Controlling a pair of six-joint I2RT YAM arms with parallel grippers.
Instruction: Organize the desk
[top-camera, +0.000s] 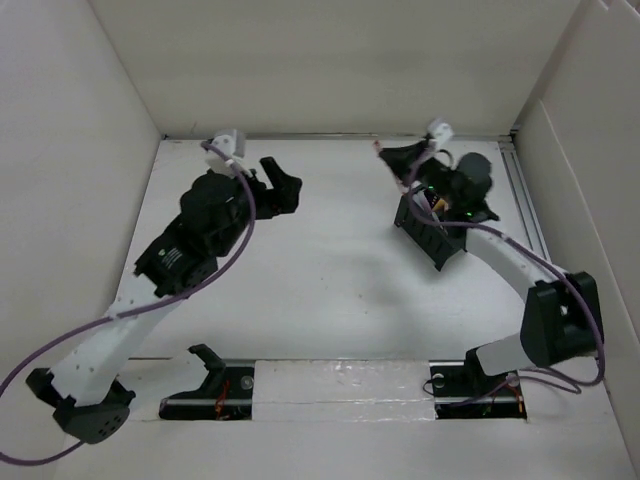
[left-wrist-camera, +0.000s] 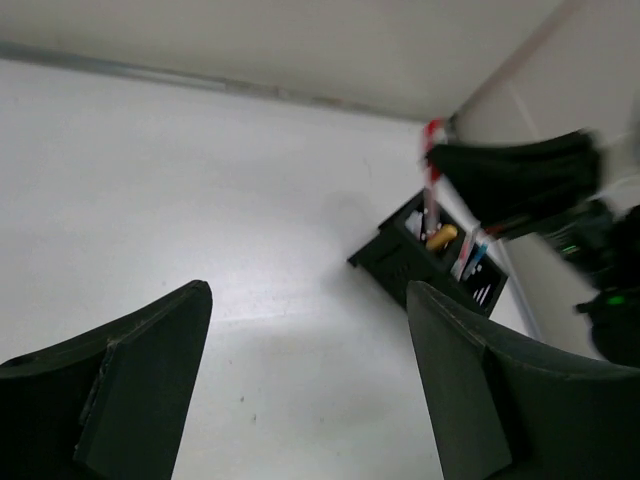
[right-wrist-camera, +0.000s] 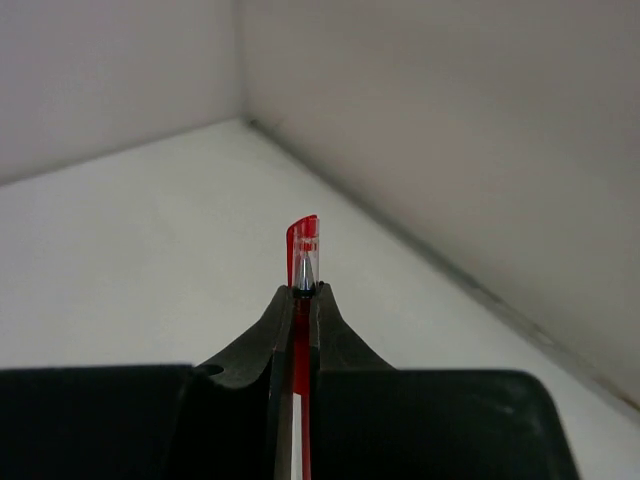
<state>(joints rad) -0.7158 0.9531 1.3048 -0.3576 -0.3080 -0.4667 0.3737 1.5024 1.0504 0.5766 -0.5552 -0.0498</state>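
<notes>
Pinching a slim red plastic pen, seemingly for stowing, the right gripper is hovering near the black slotted box. The left gripper is idling, spread and empty.

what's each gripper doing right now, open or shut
Left gripper: open, holding nothing.
Right gripper: closed on a red pen.

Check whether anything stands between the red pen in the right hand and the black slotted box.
Nothing visible does. The right hand holds the red pen close over the black slotted box, which already holds other items.
</notes>
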